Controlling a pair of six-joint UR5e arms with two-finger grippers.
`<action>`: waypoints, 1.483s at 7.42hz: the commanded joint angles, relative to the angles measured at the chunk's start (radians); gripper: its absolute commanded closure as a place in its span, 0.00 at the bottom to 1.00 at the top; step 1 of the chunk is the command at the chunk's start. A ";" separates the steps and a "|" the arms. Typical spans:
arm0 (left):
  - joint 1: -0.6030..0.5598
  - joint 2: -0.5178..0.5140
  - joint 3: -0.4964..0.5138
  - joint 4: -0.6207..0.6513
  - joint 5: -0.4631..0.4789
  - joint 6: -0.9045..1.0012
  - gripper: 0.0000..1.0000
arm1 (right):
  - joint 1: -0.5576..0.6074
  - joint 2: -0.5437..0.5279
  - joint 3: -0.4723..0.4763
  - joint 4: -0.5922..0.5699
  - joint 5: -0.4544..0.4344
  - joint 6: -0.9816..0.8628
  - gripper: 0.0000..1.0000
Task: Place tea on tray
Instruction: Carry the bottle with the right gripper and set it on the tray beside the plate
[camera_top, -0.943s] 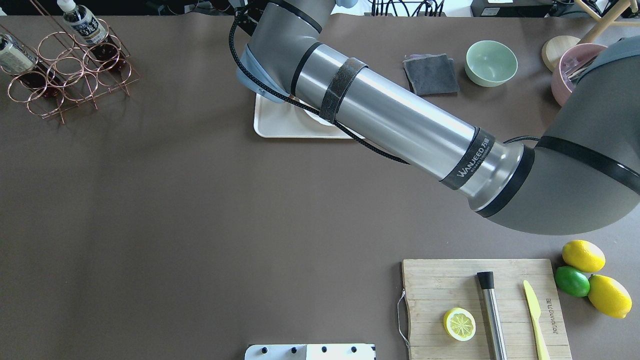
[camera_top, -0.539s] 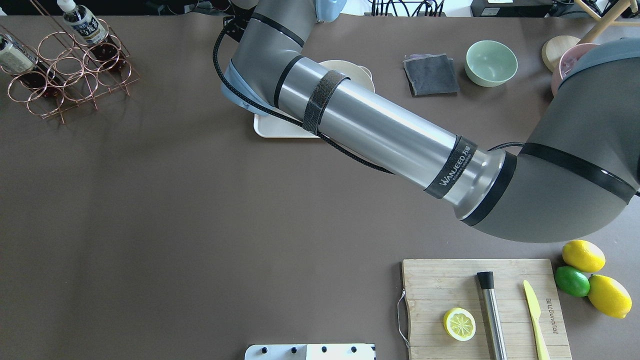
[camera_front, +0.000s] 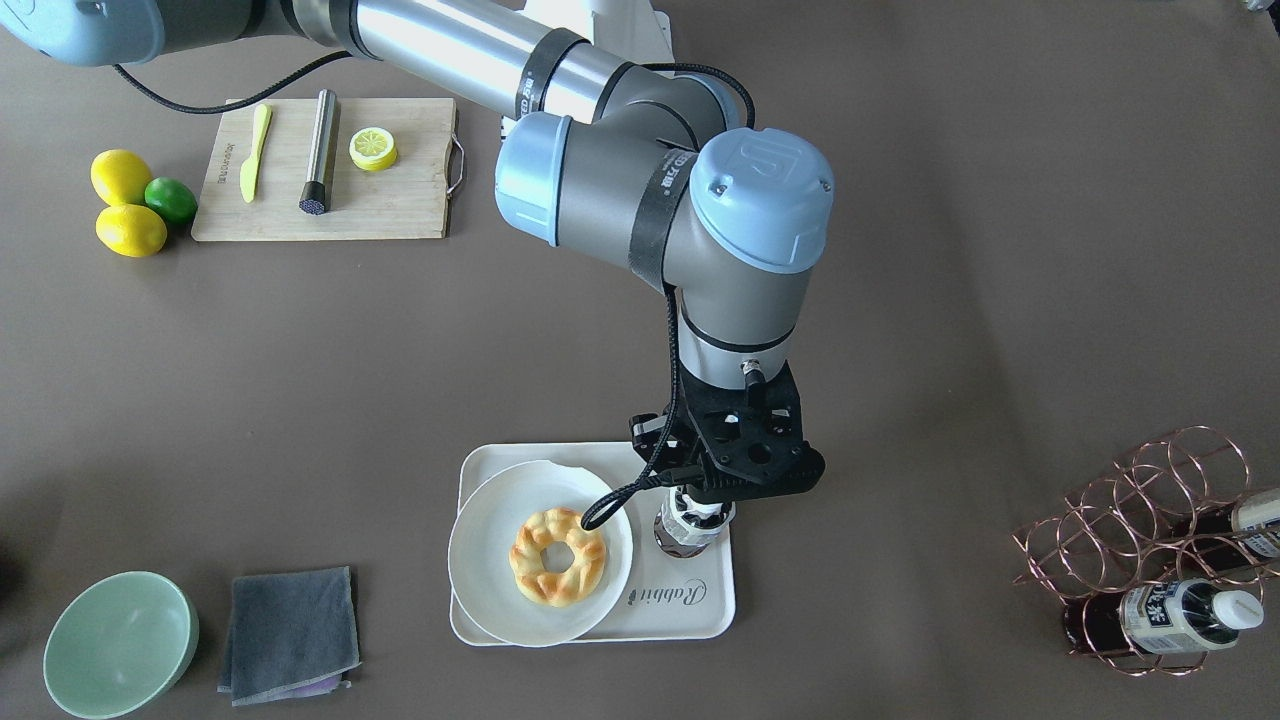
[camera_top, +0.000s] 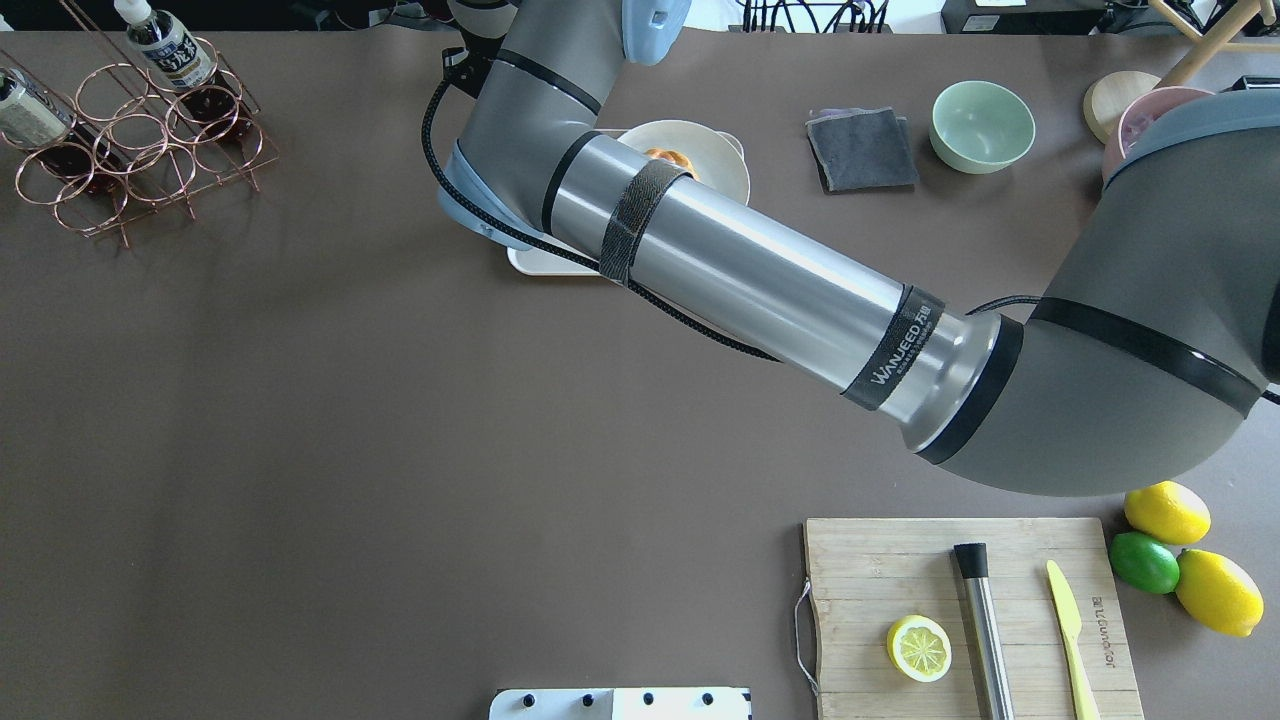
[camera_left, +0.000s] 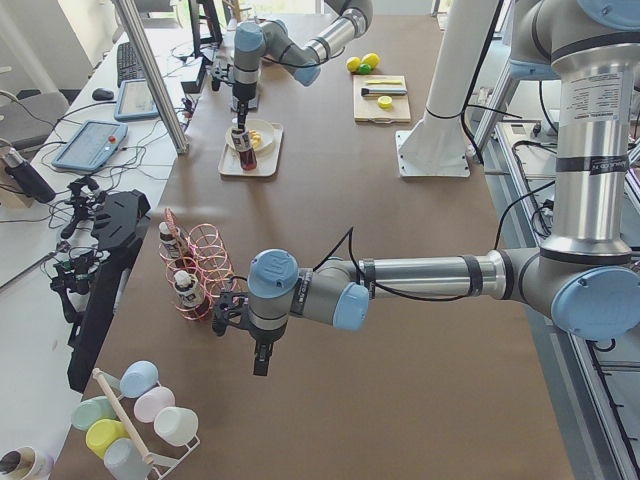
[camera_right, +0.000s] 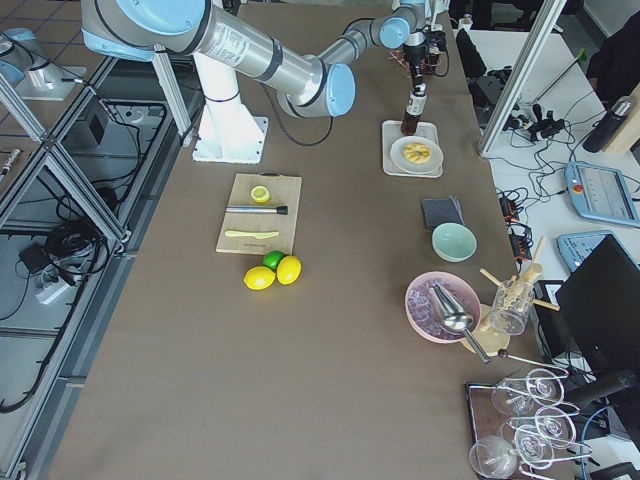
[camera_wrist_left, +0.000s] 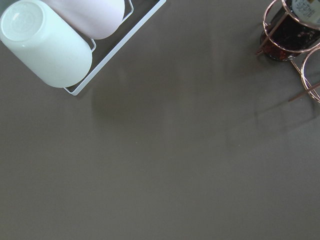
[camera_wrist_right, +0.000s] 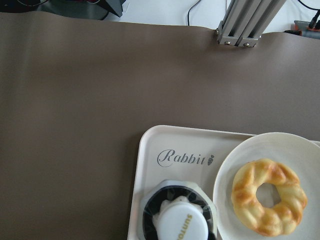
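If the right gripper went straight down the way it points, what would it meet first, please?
Probably the tea, upright beneath the right gripper over the tray; whether they already touch is unclear.

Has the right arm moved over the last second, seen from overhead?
Yes. The right arm has swung toward the view's left, away from the grey cloth, uncovering the round plate it hid earlier.
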 joint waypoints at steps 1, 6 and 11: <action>0.001 -0.008 0.011 0.000 0.000 0.001 0.02 | 0.000 -0.005 0.000 0.007 -0.003 -0.003 0.03; -0.002 -0.020 0.015 0.003 -0.009 0.001 0.02 | 0.026 -0.032 0.192 -0.157 0.061 0.004 0.00; -0.038 -0.005 0.012 0.005 -0.012 -0.001 0.02 | 0.188 -0.412 0.914 -0.792 0.149 -0.367 0.00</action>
